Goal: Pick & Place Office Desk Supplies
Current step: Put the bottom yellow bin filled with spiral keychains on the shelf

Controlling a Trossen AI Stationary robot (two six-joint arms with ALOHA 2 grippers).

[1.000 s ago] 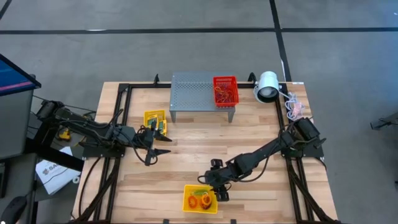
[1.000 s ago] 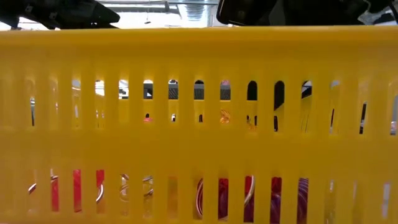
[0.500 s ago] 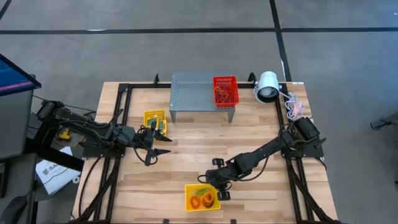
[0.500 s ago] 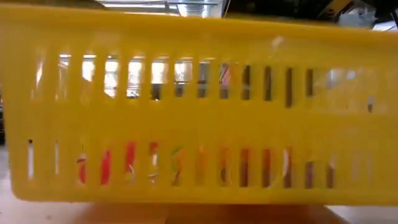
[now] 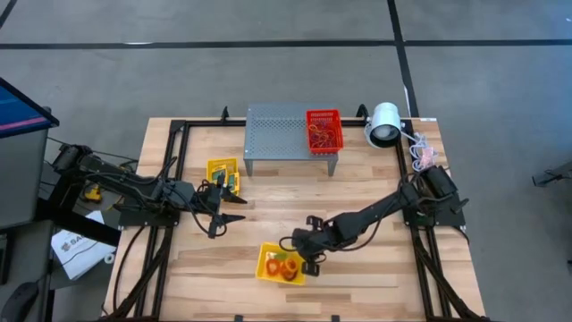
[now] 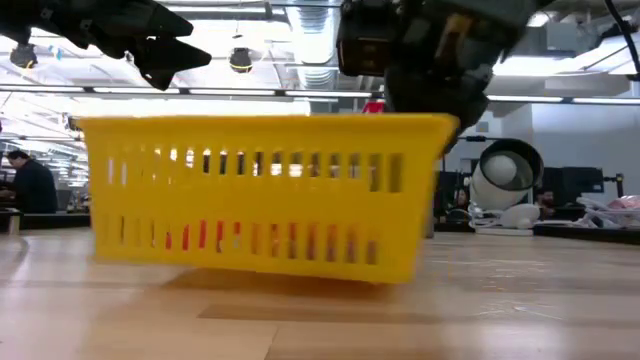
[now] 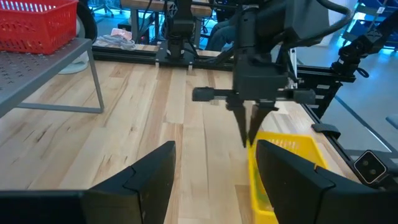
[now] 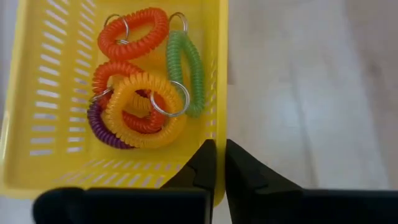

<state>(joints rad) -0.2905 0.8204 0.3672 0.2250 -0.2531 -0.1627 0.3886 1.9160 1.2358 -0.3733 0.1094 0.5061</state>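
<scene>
A yellow slotted basket [image 5: 279, 266] near the table's front edge holds coiled loops [image 8: 146, 93] in orange, green, yellow and purple. My right gripper [image 5: 307, 258] is shut on the basket's right-hand wall. My left gripper [image 5: 229, 212] hangs open at mid-left, touching nothing, just in front of the small yellow-and-green boxes [image 5: 223, 173] lying on the table. A red basket [image 5: 323, 130] with more loops stands on the grey perforated stand [image 5: 281, 132] at the back. My right gripper has the top edge of the basket's side wall [image 8: 220, 142], with one finger [image 8: 202, 163] inside the basket and the other [image 8: 241, 171] outside. The fingers slant down from the table's right. The basket stays upright; whether its bottom [image 6: 260, 268] rests on the table, I cannot tell.
A white cylindrical lamp [image 5: 384, 124] lies at the back right, with a bundle of cable [image 5: 422, 154] beside it. Black frame rails [image 5: 175, 170] run along the table's sides. Bare wood lies between the two arms.
My right gripper has moved away from the table's near edge and a little leftward, taking the yellow basket along. The basket has turned slightly and now stands farther from the near edge.
</scene>
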